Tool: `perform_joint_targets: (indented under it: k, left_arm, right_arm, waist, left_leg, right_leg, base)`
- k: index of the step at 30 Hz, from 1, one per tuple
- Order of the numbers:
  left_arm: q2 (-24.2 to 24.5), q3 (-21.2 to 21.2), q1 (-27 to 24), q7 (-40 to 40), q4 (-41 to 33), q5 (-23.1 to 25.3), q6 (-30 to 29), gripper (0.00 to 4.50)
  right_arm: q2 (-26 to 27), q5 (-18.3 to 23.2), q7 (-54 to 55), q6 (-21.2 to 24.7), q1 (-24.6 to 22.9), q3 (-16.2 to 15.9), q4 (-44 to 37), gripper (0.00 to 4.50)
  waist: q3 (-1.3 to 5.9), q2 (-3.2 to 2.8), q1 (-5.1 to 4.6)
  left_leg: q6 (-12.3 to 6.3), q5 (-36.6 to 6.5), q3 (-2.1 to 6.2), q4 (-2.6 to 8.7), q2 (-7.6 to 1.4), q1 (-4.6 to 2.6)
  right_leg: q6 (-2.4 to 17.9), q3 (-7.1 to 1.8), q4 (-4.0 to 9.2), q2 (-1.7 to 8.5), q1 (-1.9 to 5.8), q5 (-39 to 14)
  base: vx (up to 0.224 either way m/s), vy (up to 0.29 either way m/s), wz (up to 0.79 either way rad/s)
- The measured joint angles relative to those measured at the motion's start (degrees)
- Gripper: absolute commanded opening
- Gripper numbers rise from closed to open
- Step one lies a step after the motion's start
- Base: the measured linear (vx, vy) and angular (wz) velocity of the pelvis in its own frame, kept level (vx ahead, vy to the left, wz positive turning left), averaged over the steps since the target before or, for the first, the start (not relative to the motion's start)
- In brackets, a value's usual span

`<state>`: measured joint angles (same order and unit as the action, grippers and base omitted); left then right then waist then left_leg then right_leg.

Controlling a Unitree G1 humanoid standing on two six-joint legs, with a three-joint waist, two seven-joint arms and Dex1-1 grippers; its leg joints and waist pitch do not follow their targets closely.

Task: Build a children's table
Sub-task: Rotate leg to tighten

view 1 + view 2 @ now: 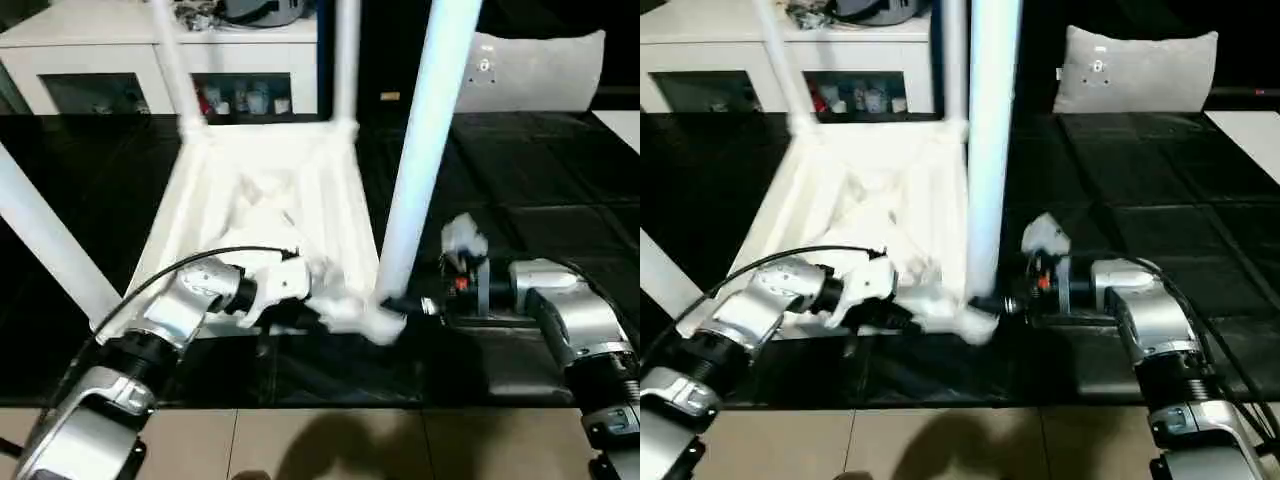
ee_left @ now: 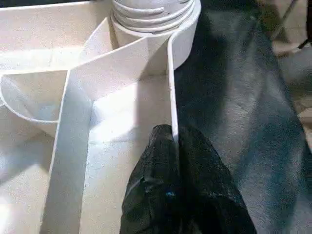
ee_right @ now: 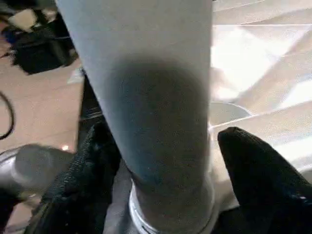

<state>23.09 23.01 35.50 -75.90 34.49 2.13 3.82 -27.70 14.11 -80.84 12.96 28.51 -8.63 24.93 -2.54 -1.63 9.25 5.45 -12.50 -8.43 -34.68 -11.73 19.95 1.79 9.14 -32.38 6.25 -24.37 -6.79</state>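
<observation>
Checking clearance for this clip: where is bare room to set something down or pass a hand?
Free: dark mat between the near right leg and grey pillow. Crowded: the tabletop's near edge, where the left end effector and right end effector work.

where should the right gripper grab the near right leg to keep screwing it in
Low on the near right leg, just above its threaded base at the corner socket. Come from the robot's right, level, jaws either side of the round tube: it stands upright, and the tabletop blocks the left.
</observation>
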Motion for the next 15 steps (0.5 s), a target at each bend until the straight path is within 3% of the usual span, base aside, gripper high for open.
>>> perform_joint_targets:
  k: [15]
  left_arm:
    - [0.28, 0.54, -0.10, -2.72, -0.46, -0.26, 0.30, 0.00]
  right_arm:
    - [-0.39, 0.05, -4.67, 0.10, -0.14, -1.42, 0.72, 2.07]
  waist:
    - [-0.02, 0.25, 0.45]
  left_leg:
    - [0.03, 0.01, -0.05, -0.20, 0.01, -0.04]
  right_leg:
    - [0.00, -0.16, -0.28, 0.00, -0.01, -0.02]
  base:
    - [0.000, 0.000, 0.00]
